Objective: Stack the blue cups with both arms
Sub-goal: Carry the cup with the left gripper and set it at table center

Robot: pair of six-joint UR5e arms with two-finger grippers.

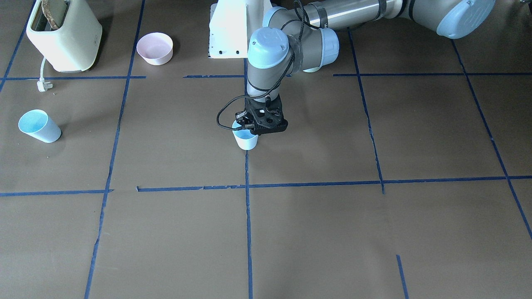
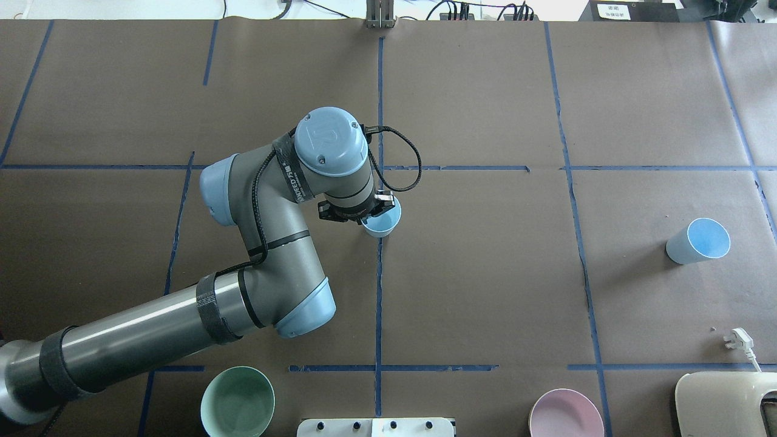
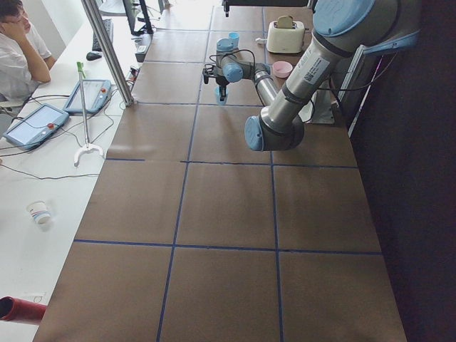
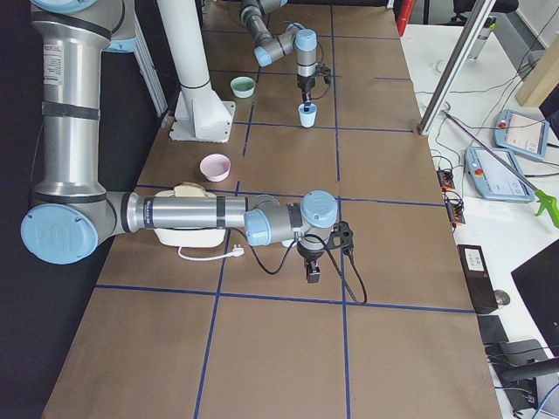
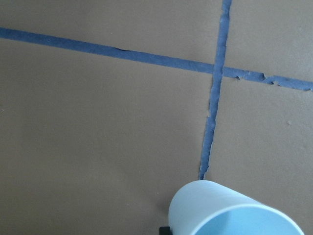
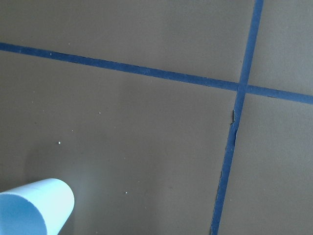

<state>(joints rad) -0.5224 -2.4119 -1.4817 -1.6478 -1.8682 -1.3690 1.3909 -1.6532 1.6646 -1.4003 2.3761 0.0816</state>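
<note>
The upright cup [image 1: 246,141] is pale blue, tapered, handleless

UR logo on left arm [image 2: 152,331] joint cap [image 2: 331,141], strap [image 2: 292,175] lettering unreadable

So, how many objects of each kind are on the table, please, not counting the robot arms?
Blue cups: 2
Bowls: 2
Toaster: 1
Total: 5
</note>
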